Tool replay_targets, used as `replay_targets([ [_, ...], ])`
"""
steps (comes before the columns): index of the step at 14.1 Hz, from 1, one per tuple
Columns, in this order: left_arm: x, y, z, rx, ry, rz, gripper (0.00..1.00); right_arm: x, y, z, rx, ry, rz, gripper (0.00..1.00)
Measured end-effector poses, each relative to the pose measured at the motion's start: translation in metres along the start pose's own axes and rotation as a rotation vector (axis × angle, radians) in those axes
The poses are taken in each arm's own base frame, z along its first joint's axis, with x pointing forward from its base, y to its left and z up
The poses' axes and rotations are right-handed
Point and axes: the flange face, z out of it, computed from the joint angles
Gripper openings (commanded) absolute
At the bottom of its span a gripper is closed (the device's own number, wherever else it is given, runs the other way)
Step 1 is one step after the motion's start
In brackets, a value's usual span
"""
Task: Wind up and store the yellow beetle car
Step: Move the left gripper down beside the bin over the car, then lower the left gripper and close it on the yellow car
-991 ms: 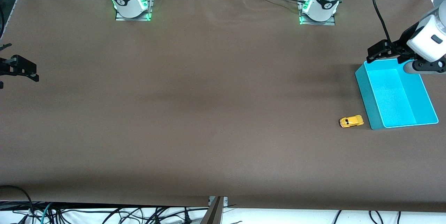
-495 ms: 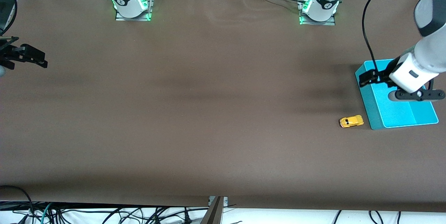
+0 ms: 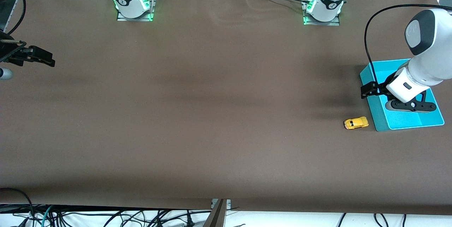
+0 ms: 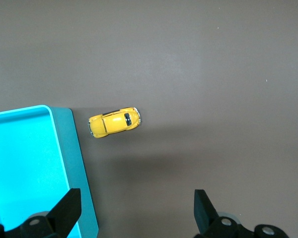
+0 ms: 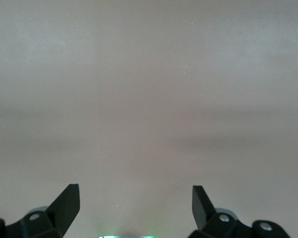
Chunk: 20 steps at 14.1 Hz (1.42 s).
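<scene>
Item one: the yellow beetle car [image 3: 356,123], a small rounded toy with dark windows, resting upright on its wheels on the brown table [image 3: 212,114], toward the left arm's end; in the left wrist view the car [image 4: 114,122] shows from above, whole and untouched. Item two: the cyan bin [image 3: 402,119], an open rectangular tray, standing just beside the car and apart from it by a narrow strip of table; the car sits level with the bin's corner nearest the front camera, outside its wall [image 4: 82,168]. Item three: the left gripper [image 3: 369,90], carried by the arm whose white wrist reaches in over the bin; it hangs in the air above the bin's edge, on the side that faces the car. Its fingers stand wide apart with nothing between them, one fingertip [image 4: 69,208] showing over the bin's rim and the other over bare table. Item four: the right gripper [image 3: 44,59], up in the air above bare table at the right arm's end, well apart from car and bin; its fingers [image 5: 67,203] likewise stand spread and hold nothing, with only plain brown surface beneath them. Item five: two arm bases with green lights, fixed along the table's edge farthest from the front camera.
</scene>
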Motion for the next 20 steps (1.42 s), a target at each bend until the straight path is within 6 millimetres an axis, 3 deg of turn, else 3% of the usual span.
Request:
replay_targets([
  [6, -0.013, -0.015, 0.052, 0.003, 0.025, 0.126, 1.0, 0.001, 0.004, 0.003, 0.001, -0.005, 0.003, 1.0],
  [10, -0.016, -0.026, 0.087, -0.005, -0.007, 0.327, 1.0, 0.003, 0.004, 0.005, 0.003, -0.008, 0.002, 1.0],
  [15, -0.008, -0.034, 0.151, -0.011, -0.027, 0.621, 1.0, 0.003, 0.006, 0.005, 0.003, -0.007, 0.003, 1.0],
  [20, 0.001, -0.046, 0.185, 0.022, 0.026, 0.962, 1.0, 0.004, 0.006, 0.006, 0.003, -0.008, 0.002, 1.0],
])
